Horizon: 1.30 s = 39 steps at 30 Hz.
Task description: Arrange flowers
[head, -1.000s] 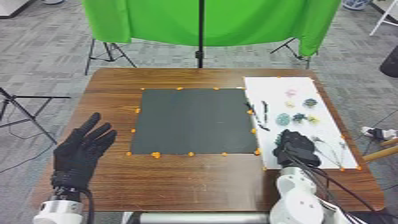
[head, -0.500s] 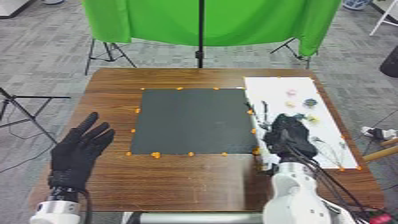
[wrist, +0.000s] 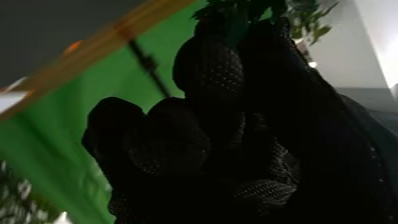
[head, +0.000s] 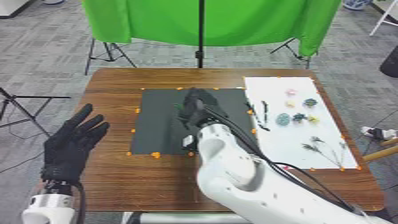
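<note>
"What is taking up the most room?"

"The brown table [head: 115, 185], and beyond its far edge a green cloth [head: 213, 20] is hanging."

"And what is covering the wood?"

"A dark mat [head: 164, 125] is lying in the middle, and a white sheet [head: 266, 85] is lying just beside it, on the right."

"How are the hands doing?"

"The left hand [head: 67, 152] is hanging over the table's left side, well apart from the mat, its fingers spreading, released. The right hand [head: 197, 107] is hovering over the mat."

"Is it grasping anything?"

"Yes. In the wrist view, the right hand's thumb and a finger are pinching a leafy green sprig [wrist: 258, 7], so the sprig is sitting over the mat too."

"What is waiting on the sheet?"

"Thin twigs [head: 310, 147] are lying at the near end, and dark stems [head: 265, 115] are running along its left edge. Farther up, a teal bloom [head: 283, 119] is resting near a yellow bloom [head: 313, 120], and a pink bloom [head: 291, 92] is lying beyond them."

"And the smallest things?"

"Little orange dots [head: 155, 155] are edging the mat."
</note>
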Each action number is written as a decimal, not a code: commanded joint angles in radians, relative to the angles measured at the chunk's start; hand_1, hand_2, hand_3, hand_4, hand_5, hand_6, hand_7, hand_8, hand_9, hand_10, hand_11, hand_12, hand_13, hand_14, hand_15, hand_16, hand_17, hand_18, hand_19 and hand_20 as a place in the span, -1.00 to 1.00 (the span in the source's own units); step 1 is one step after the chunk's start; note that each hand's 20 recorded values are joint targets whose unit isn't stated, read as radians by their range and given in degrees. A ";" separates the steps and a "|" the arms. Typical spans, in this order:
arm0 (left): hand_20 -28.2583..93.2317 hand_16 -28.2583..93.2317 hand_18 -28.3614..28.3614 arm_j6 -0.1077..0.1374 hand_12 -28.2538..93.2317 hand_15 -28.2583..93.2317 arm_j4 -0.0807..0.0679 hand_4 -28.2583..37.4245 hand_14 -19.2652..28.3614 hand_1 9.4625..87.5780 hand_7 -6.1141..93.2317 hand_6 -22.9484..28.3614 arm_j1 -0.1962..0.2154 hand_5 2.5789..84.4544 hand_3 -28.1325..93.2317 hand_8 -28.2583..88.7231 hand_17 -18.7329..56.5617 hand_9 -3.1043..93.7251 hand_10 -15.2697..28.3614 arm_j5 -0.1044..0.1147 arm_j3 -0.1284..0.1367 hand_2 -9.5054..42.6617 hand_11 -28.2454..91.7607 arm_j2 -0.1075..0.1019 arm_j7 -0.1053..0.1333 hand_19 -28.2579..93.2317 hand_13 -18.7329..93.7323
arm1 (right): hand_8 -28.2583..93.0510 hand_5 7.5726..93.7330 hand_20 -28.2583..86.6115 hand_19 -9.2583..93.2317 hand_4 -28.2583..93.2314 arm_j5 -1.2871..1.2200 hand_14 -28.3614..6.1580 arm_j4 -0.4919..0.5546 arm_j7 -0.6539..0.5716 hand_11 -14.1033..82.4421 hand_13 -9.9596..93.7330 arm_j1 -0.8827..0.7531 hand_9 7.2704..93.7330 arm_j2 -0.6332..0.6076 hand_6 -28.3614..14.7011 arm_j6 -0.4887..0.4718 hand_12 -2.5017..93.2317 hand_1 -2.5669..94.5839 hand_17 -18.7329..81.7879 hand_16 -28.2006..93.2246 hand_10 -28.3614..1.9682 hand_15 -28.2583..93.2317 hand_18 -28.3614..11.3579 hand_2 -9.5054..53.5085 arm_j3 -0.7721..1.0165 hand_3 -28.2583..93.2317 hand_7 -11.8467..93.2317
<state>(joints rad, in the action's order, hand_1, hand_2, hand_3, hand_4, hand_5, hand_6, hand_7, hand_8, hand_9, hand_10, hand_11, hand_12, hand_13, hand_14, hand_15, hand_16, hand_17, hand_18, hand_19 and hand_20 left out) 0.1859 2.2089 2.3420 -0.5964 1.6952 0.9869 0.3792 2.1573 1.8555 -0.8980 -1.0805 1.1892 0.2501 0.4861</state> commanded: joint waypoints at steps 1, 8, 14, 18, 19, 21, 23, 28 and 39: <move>-0.47 -0.67 0.95 0.017 -0.36 0.26 0.002 -1.00 1.00 -0.69 -0.68 0.23 -0.049 -0.14 0.77 -0.67 -0.79 -0.23 0.63 0.007 -0.003 -0.43 -0.17 -0.024 -0.009 0.37 -0.27 | -0.32 0.92 0.42 1.00 -1.00 -0.080 0.13 -0.179 0.007 0.32 0.83 0.146 0.88 0.169 0.11 -0.132 -0.47 0.21 0.54 -0.18 0.09 0.69 -0.55 -1.00 -0.102 0.66 -0.32; -0.47 -0.67 0.95 -0.043 -0.36 0.26 -0.038 -1.00 1.00 -0.69 -0.68 0.23 -0.159 -0.14 0.77 -0.67 -0.79 -0.23 0.64 -0.032 -0.030 -0.44 -0.17 0.011 -0.086 0.37 -0.26 | -0.35 0.92 0.44 1.00 -0.99 -0.141 0.13 -0.246 -0.070 0.36 0.83 0.194 0.89 0.166 0.13 -0.216 -0.49 0.19 0.54 -0.18 0.10 0.70 -0.56 -1.00 -0.197 0.64 -0.32; -0.47 -0.67 0.95 -0.041 -0.36 0.26 -0.026 -1.00 1.00 -0.69 -0.68 0.23 -0.128 -0.14 0.77 -0.67 -0.79 -0.23 0.63 -0.031 -0.019 -0.43 -0.17 0.018 -0.069 0.37 -0.26 | -0.36 0.96 0.48 1.00 -0.97 -0.139 0.11 -0.249 -0.055 0.38 0.83 0.158 0.92 0.177 0.16 -0.315 -0.50 0.14 0.54 -0.18 0.09 0.71 -0.61 -1.00 -0.174 0.59 -0.33; -0.47 -0.67 0.95 -0.058 -0.36 0.26 -0.029 -1.00 1.00 -0.69 -0.68 0.23 -0.133 -0.14 0.77 -0.67 -0.79 -0.23 0.63 -0.046 -0.010 -0.43 -0.17 0.044 -0.093 0.37 -0.26 | -0.42 0.99 0.50 1.00 -0.99 -0.152 0.10 -0.243 -0.056 0.37 0.83 0.161 0.94 0.177 0.22 -0.313 -0.50 0.03 0.54 -0.18 0.09 0.72 -0.63 -0.97 -0.184 0.64 -0.37; -0.47 -0.67 0.95 -0.066 -0.36 0.26 -0.029 -1.00 1.00 -0.69 -0.68 0.23 -0.139 -0.14 0.77 -0.67 -0.79 -0.23 0.63 -0.055 -0.006 -0.43 -0.18 0.056 -0.114 0.37 -0.26 | -0.45 0.99 0.50 1.00 -0.99 -0.152 0.09 -0.241 -0.057 0.37 0.83 0.157 0.95 0.177 0.24 -0.312 -0.50 0.01 0.54 -0.18 0.08 0.72 -0.64 -0.94 -0.183 0.64 -0.37; -0.47 -0.67 0.95 -0.086 -0.36 0.26 -0.031 -1.00 1.00 -0.69 -0.67 0.23 -0.153 -0.14 0.77 -0.67 -0.79 -0.23 0.63 -0.074 0.006 -0.43 -0.17 0.083 -0.173 0.37 -0.26 | -0.49 1.00 0.50 1.00 -1.00 -0.176 0.08 -0.240 -0.068 0.36 0.83 0.140 0.96 0.182 0.28 -0.321 -0.50 -0.01 0.54 -0.18 0.09 0.72 -0.65 -0.90 -0.166 0.64 -0.38; -0.47 -0.67 0.95 -0.110 -0.36 0.26 -0.046 -1.00 1.00 -0.69 -0.68 0.23 -0.187 -0.14 0.77 -0.68 -0.79 -0.23 0.63 -0.088 0.003 -0.43 -0.17 0.094 -0.209 0.37 -0.26 | -0.61 1.00 0.50 1.00 -1.00 -0.183 0.08 -0.242 -0.089 0.34 0.83 0.160 0.96 0.176 0.31 -0.303 -0.49 -0.05 0.54 -0.17 0.09 0.72 -0.66 -0.84 -0.184 0.65 -0.37; -0.47 -0.67 0.95 -0.092 -0.36 0.26 -0.031 -1.00 1.00 -0.69 -0.67 0.23 -0.150 -0.14 0.77 -0.67 -0.79 -0.23 0.63 -0.080 0.007 -0.43 -0.17 0.090 -0.178 0.37 -0.26 | -0.68 1.00 0.50 1.00 -0.99 -0.155 0.06 -0.235 -0.067 0.31 0.82 0.142 0.97 0.180 0.31 -0.356 -0.49 -0.08 0.53 -0.17 0.10 0.71 -0.66 -0.83 -0.176 0.64 -0.42; -0.47 -0.67 0.95 -0.059 -0.36 0.26 -0.001 -1.00 1.00 -0.68 -0.67 0.23 -0.046 -0.14 0.78 -0.67 -0.79 -0.23 0.63 -0.063 0.038 -0.44 -0.17 0.091 -0.125 0.37 -0.26 | -0.72 1.00 0.52 1.00 -0.96 0.064 0.09 -0.143 0.014 0.37 0.82 0.149 0.95 0.077 0.29 -0.318 -0.49 -0.23 0.54 -0.17 0.12 0.74 -0.66 -1.00 -0.209 0.63 -0.34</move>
<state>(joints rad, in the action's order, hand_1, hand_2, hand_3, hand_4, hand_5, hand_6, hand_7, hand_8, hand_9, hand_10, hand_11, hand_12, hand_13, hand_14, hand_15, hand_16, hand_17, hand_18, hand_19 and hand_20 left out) 0.1103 2.1968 2.2296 -0.6644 1.7090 1.0519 0.2972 2.1682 1.6348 -0.9368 -0.9108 1.3391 -0.0919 0.2374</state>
